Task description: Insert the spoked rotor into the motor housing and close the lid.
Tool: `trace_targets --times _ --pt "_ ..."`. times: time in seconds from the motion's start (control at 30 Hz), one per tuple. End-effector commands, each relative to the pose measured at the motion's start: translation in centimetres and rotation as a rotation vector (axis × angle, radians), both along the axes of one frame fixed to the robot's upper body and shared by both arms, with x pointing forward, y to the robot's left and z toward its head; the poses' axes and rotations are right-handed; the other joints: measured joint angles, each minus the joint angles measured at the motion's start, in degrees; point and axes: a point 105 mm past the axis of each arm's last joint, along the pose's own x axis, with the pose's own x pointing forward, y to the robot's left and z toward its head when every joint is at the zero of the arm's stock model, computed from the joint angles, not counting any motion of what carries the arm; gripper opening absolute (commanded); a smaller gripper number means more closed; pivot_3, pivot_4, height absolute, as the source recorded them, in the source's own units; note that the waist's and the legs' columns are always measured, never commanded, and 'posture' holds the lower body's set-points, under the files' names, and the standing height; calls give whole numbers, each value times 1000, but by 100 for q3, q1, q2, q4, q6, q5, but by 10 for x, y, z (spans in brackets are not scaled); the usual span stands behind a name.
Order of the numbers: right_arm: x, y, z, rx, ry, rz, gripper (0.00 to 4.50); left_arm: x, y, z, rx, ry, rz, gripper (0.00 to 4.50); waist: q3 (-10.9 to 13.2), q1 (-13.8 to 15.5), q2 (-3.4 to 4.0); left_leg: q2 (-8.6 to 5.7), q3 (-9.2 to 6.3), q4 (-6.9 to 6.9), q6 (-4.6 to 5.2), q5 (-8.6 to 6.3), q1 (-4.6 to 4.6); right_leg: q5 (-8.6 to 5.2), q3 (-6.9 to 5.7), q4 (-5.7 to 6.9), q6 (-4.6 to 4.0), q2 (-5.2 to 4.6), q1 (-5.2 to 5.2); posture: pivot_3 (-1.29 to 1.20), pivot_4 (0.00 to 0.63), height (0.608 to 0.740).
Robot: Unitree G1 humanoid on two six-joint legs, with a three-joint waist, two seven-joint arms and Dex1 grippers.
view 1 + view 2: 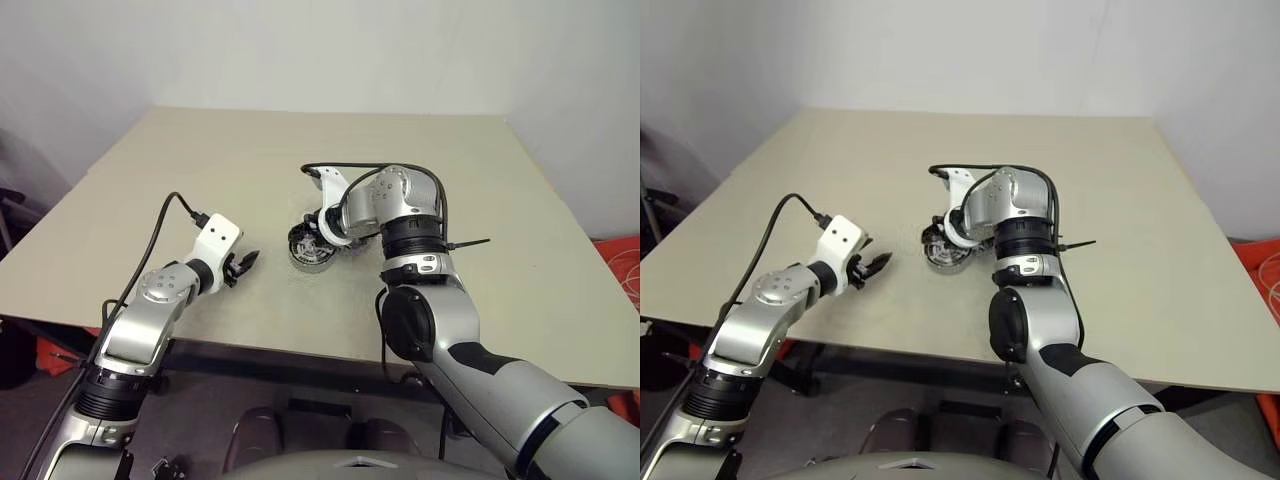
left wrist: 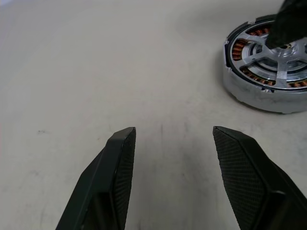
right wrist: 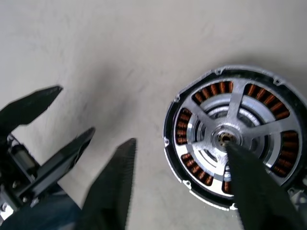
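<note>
Both pincers gape, right pincer partly hiding the spoked rotor seated in the motor housing

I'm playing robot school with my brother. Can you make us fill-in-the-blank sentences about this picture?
1. The spoked rotor sits inside the motor ____.
2. The windings under the spokes are ____-coloured.
3. The right claw has its fingers spread ____ above the motor housing.
4. The left claw holds ____ between its fingers.

Missing words: housing; copper; open; nothing
</note>
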Motion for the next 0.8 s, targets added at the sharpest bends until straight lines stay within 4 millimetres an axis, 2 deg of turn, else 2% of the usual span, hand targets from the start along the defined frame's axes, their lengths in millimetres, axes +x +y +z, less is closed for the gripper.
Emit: trace_targets --times 0.03,0.1,0.17,0.23,0.3,0.4,0.57,0.67,0.8 --pt "-24 48 21 113 -8 176 3700 6 0 12 10 -46 -7 2718 0 -1 0 0 0 -2 1 0 -2 -1 0 0 -1 1 -2 0 0 740" --pt "-27 54 36 173 -34 239 3700 8 0 12 7 -47 -10 2718 0 1 0 1 0 -3 1 -1 -2 -2 0 0 -1 1 -3 0 0 740" --pt "-30 60 59 266 -81 315 3700 10 -2 13 -5 -46 -14 2718 0 0 1 2 0 -4 2 -1 -1 -2 0 0 -1 1 -3 0 0 740" --pt "-29 58 80 330 -165 357 3700 13 -4 14 -25 -45 -17 2718 0 5 1 3 0 -3 2 -1 0 -6 -1 0 -7 1 -2 0 0 740" --pt "-19 49 92 349 -336 375 3700 17 -6 19 -55 -54 -22 2718 -1 30 -5 3 0 -3 2 -1 4 -14 -1 0 -18 1 2 0 0 740" --pt "-1 28 90 292 -582 396 3700 23 -7 28 -91 -59 -31 2718 -4 117 -12 1 -5 -1 2 -1 8 -14 -6 -14 -15 -2 20 0 0 740" --pt "31 -28 62 37 -789 353 3700 30 -5 40 -128 -53 -70 2718 -5 177 -16 0 -5 3 5 -2 9 -3 -7 -40 1 -2 40 0 0 740" --pt "43 -73 45 -123 -844 294 3082 36 0 48 -127 -52 -90 2718 -4 184 -17 0 -5 5 10 -4 -2 2 -9 -37 -9 -1 30 0 0 740" --pt "44 -97 49 -83 -824 193 1703 44 6 50 -111 -55 -98 2718 -4 138 -16 -1 -4 15 24 -10 -27 21 -7 -31 -42 -1 3 0 0 740"
